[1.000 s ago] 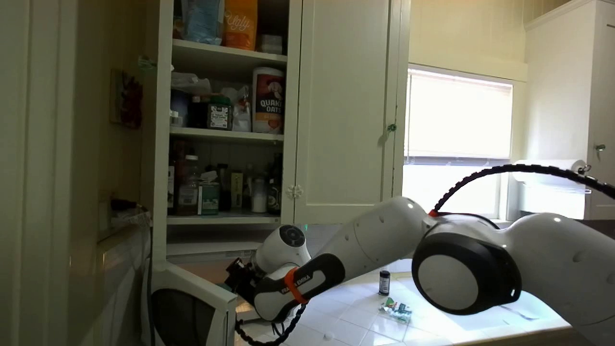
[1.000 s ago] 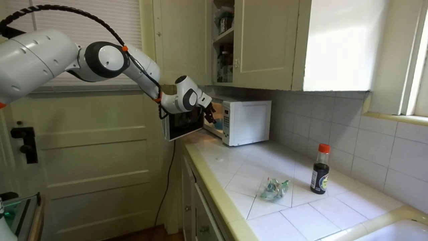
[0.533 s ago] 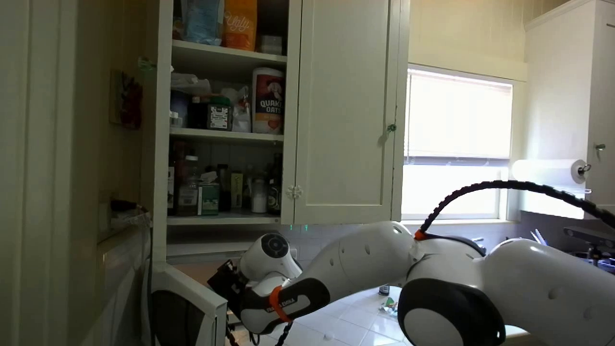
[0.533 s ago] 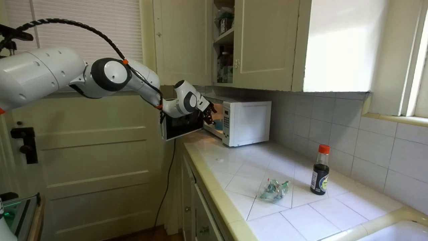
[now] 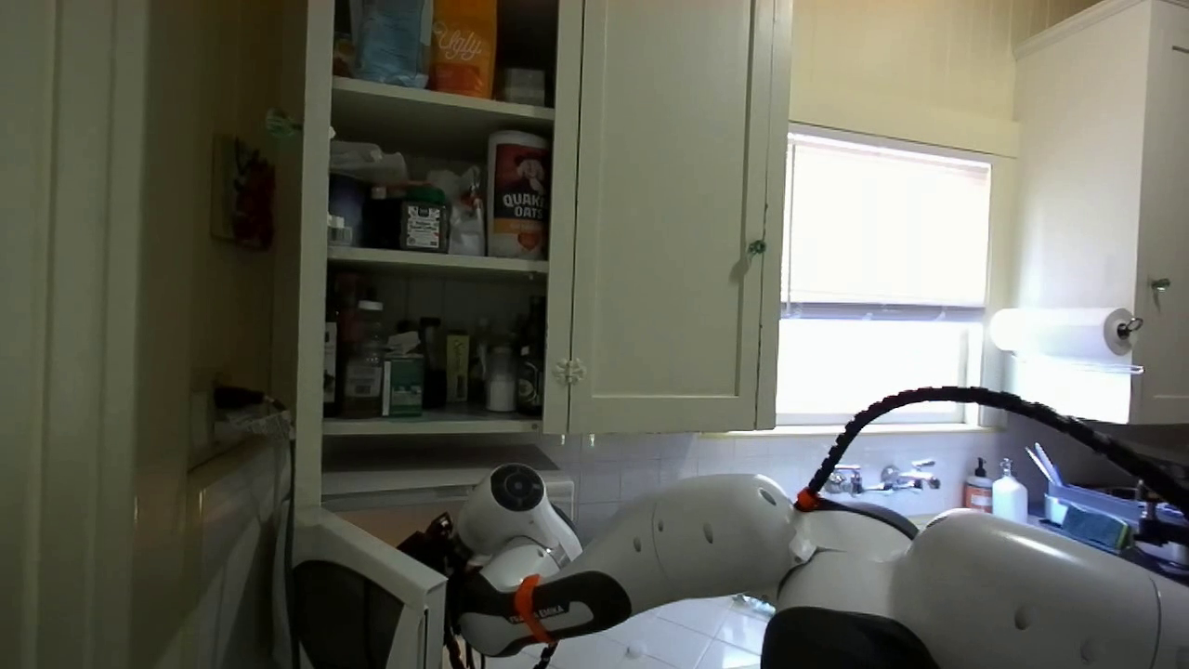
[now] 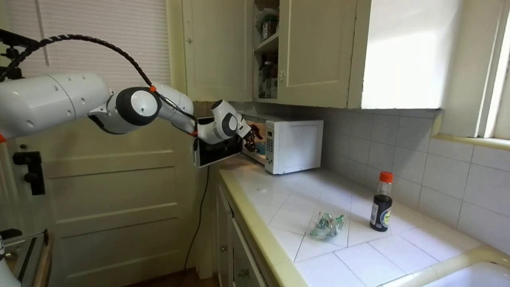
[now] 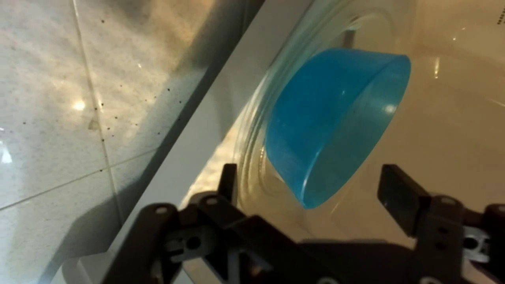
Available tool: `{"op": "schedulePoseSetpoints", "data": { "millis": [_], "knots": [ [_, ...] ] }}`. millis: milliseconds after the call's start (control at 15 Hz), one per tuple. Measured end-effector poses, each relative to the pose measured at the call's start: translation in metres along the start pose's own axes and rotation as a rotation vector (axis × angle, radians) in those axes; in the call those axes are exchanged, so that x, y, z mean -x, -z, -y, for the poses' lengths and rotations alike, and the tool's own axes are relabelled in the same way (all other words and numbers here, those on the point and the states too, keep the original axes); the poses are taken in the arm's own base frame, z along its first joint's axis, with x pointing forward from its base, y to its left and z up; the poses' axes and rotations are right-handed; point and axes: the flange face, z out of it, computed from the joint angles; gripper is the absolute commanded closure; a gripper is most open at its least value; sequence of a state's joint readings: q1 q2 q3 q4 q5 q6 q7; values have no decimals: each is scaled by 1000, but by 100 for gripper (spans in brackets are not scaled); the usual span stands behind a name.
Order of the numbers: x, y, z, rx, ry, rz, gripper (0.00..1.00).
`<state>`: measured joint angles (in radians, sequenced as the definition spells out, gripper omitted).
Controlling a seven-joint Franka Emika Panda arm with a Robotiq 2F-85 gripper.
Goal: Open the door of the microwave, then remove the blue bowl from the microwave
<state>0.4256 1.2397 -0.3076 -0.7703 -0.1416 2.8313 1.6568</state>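
The microwave (image 6: 295, 147) stands at the counter's far end, its door (image 6: 217, 151) swung wide. In an exterior view the door (image 5: 358, 609) shows beside my arm. Inside the lit cavity, the blue bowl (image 7: 315, 110) rests on the glass turntable, its rim turned toward the right in the wrist view. My gripper (image 7: 310, 173) reaches in at the opening with its fingers far apart. The bowl's near end lies between them in that view, with a gap to each side. In an exterior view the gripper (image 6: 253, 140) partly hides the blue bowl (image 6: 261, 148).
The microwave's white front edge (image 7: 197, 146) runs close by the left finger. The open door stands close to my wrist and forearm. Farther along the counter (image 6: 275, 195) are a crumpled clear bag (image 6: 327, 226) and a red-capped bottle (image 6: 381, 203). Cupboards (image 6: 314, 52) hang above.
My arm has come down, and the gripper has moved lower and further into the microwave opening, toward the blue bowl. The door has swung slightly wider.
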Motion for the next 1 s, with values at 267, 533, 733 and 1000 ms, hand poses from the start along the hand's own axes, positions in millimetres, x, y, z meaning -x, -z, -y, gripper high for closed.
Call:
{"op": "schedulePoseSetpoints", "data": {
  "millis": [267, 533, 733, 1000],
  "knots": [
    [-2, -4, 1, 26, -28, 2, 73],
    [-2, -6, 1, 56, -47, 13, 100],
    [0, -8, -2, 91, -54, 25, 100],
    [4, -4, 3, 89, -33, 41, 99]
  ]
}}
